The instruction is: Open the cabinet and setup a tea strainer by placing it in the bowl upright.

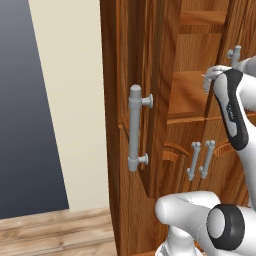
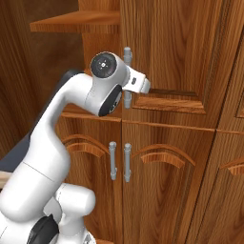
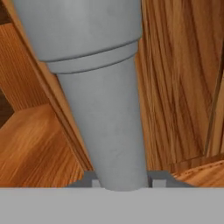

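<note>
Gripping: fingers [image 3: 121,181] pinching the right upper door's grey bar handle [image 3: 98,87]
Cabinet [image 1: 125,45]: left upper door swung open, shelves exposed
Tea strainer [image 1: 206,81]: on shelf, 2 o'clock of open door's handle [image 1: 135,127]

- cabinet [image 1: 125,60]: left upper door swung open, grey bar handle [image 1: 136,128] facing the camera
- wooden shelves [image 1: 187,95] exposed inside
- arm [image 1: 234,112] reaches toward right door handle [image 1: 234,54]
</note>
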